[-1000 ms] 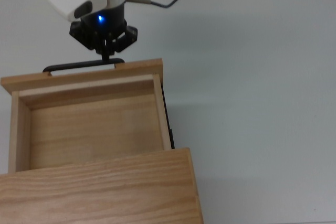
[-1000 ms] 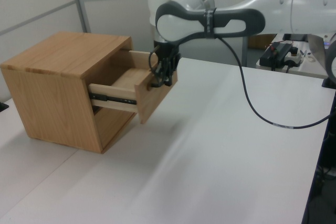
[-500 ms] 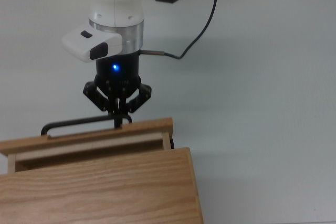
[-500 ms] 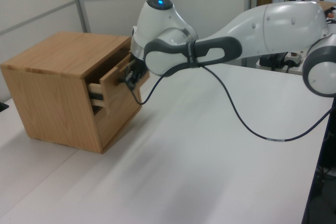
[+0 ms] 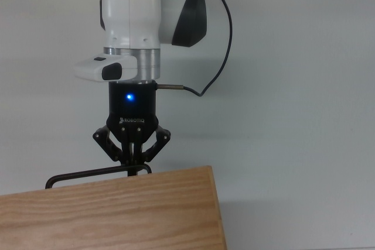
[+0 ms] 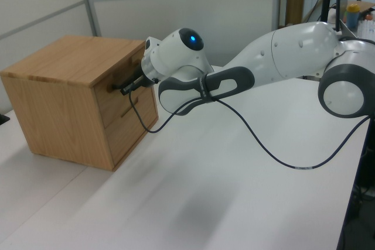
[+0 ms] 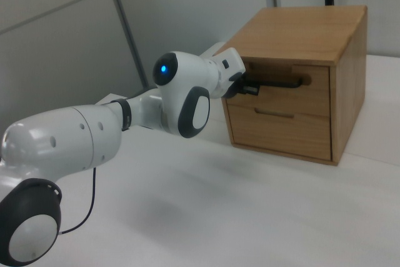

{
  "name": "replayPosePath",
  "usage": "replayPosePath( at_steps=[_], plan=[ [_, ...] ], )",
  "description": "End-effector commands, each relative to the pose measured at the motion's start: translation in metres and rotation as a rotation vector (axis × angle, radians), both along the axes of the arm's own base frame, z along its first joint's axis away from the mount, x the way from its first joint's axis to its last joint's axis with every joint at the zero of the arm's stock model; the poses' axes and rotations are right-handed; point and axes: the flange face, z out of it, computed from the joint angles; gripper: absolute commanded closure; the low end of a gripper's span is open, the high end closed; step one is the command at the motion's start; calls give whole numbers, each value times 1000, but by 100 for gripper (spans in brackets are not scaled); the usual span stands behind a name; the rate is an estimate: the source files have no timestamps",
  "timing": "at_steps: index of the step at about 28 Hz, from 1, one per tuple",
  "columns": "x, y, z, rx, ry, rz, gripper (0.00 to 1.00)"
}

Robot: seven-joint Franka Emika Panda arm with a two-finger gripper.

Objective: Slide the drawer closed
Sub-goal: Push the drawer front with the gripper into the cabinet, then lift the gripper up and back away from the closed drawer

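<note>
Pushed fully in over the last second, the drawer [image 7: 284,90] sits flush; the gripper [image 5: 133,167] is closed against its handle [image 5: 88,175]; retreat should be straight, without tugging

drawer [image 7: 284,95]: matt grained wood | handle [image 7: 275,82]: black metal | table [image 5: 293,86]: smooth matt white

"ROBOTIQ" in white on the pincer [image 5: 132,165]
</note>
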Motion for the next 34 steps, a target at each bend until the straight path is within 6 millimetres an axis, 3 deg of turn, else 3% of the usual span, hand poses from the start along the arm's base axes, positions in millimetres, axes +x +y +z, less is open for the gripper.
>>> replayPosePath(
  at_steps=[1,5,9,13,22,29,34],
  plan=[
    [0,-2,18,22,-55,-11,100],
    [-5,-3,25,15,36,-19,100],
    [-21,-13,51,0,228,-41,100],
    [-47,-13,83,-7,377,-53,100],
    [-105,-10,123,7,660,-58,100],
    [-133,-11,133,-2,792,-65,100],
    [-145,-11,139,-10,838,-54,94]
  ],
)
